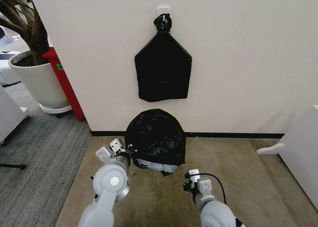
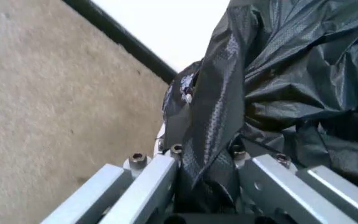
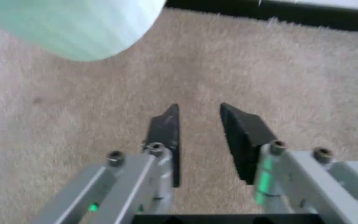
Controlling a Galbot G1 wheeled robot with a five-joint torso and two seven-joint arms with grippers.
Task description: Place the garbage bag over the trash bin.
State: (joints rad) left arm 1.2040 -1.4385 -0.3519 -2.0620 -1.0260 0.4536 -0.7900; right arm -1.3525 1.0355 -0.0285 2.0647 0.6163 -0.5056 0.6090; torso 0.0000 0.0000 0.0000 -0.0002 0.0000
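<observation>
Behind the trash bin (image 3: 73, 25), a flat black bag bundle (image 1: 163, 70) hangs on the wall above the carpet (image 1: 238, 177). Our left gripper (image 2: 207, 161) pinches the garbage bag (image 1: 155, 137) draped over the bin by the wall. Our right gripper (image 3: 197, 126) hovers narrowly parted, empty, over carpet.

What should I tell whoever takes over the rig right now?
Left claw: shut on the garbage bag, at the bag's left side.
Right claw: open, holding nothing, low over the carpet to the bag's right.
Bag is draped over most of the trash bin; only a white strip shows at the bottom.
Left: whether the bag sits properly around the rim can't be judged; release the left claw.
</observation>
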